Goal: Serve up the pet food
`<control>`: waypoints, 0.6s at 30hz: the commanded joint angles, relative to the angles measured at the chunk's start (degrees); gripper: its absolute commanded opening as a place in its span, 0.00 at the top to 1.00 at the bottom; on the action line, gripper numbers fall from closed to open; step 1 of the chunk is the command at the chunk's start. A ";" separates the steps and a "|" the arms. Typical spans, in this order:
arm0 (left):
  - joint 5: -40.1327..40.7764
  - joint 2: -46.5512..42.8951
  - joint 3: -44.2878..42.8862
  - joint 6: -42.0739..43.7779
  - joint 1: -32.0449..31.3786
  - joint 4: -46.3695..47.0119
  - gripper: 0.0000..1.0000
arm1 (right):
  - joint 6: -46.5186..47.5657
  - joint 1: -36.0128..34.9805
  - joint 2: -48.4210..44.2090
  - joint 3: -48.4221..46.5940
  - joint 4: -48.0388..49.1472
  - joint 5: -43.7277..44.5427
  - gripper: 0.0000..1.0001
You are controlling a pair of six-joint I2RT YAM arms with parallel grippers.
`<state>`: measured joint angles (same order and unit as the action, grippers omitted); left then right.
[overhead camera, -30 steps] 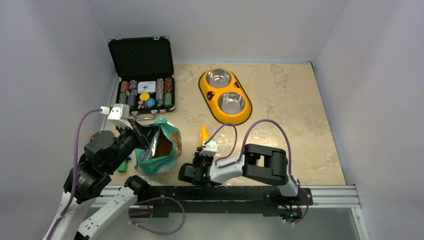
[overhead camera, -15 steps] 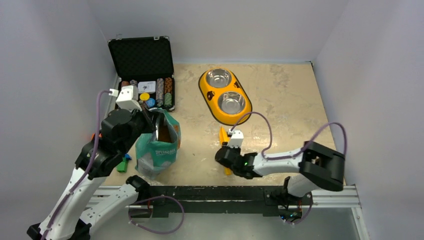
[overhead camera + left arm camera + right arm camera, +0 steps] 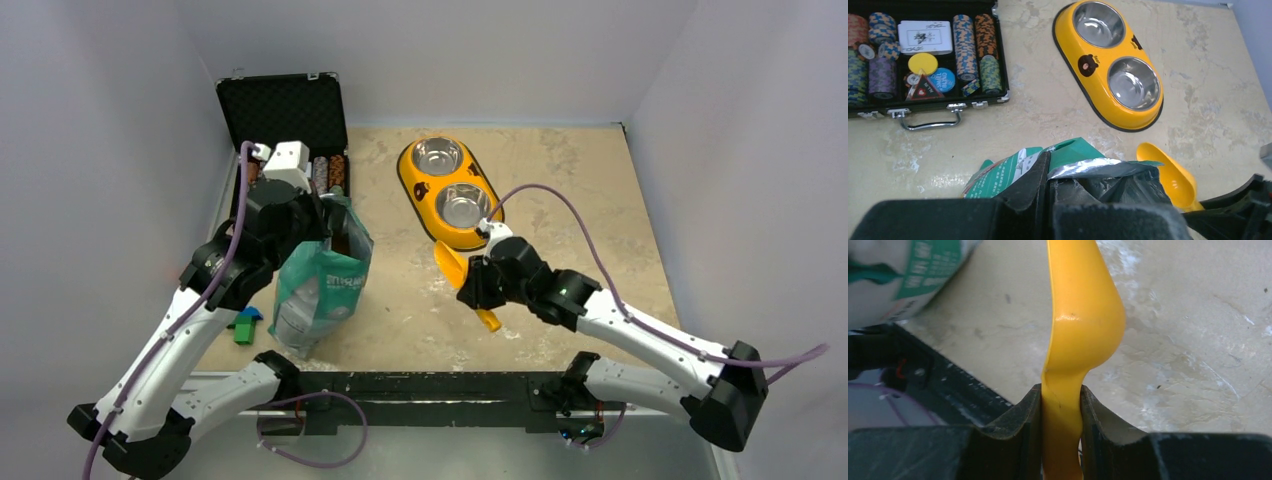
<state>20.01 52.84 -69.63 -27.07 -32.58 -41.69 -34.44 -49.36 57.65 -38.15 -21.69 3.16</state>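
Both arms have swung out from the rail. Nearest, the right gripper [image 3: 1059, 392] is clamped on the yellow scoop [image 3: 1083, 315] handle, just short of the double bowl [image 3: 450, 190]. Left of the bowl, the left gripper [image 3: 318, 222] is pinched tight on the pouch [image 3: 320, 290] rim (floppy foil, likely to sag). Inside it sits the pet food, partly visible. I'd judge it loose, light and easily spilled, so scoop it rather than pinch.

The scoop [image 3: 1083, 325] is smooth, glossy yellow plastic. The bowls [image 3: 1134, 82] in the glossy feeder [image 3: 1120, 116] are shiny metal. The pouch [image 3: 998, 175] shows crinkled silver foil inside. The counter [image 3: 1048, 100] looks mottled and matt.
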 commanded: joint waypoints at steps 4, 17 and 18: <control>-20.23 4.73 -5.46 0.56 0.23 -0.22 1.00 | 0.87 0.00 -1.67 -34.24 -32.98 -12.70 1.00; -28.81 3.46 -8.37 -4.74 -0.70 5.82 1.00 | 8.06 -0.21 15.51 -71.40 -59.06 -33.73 1.00; -28.72 3.91 -8.69 -4.60 -0.79 6.90 1.00 | 8.13 -0.14 16.48 -71.66 -59.33 -33.51 1.00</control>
<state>-6.98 55.77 -74.08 -31.05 -33.12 -46.68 -29.30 -49.50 69.14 -108.12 -72.60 -25.63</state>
